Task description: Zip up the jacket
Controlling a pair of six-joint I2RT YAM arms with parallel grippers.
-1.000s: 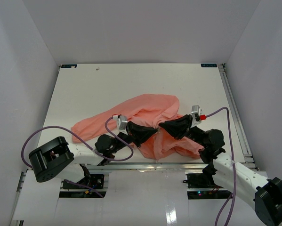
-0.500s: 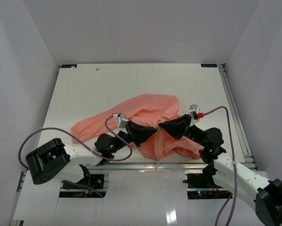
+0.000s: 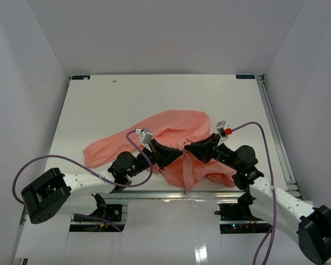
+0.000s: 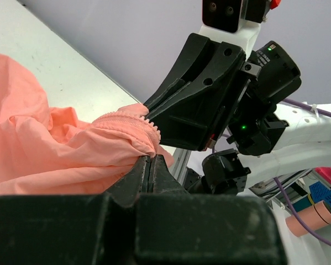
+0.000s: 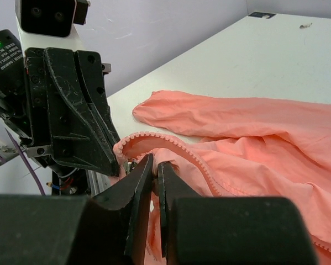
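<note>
- While clenched on jacket [image 3: 176, 124] zip edges above worktop [image 3: 126, 99]: left fingers [image 4: 136, 178], right fingers [image 5: 136, 190].
- Hold edges taut, align zip teeth [image 4: 133, 117] ends, seat pin before pulling.

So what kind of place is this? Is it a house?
Not a house. It is most likely a robot lab test booth. Plain white walls box in a white table, a left arm and a right arm with purple cables are bolted at its near edge, and a pink jacket lies on it.

Salmon-pink jacket [image 3: 179, 122] on white table [image 3: 154, 94]
</note>
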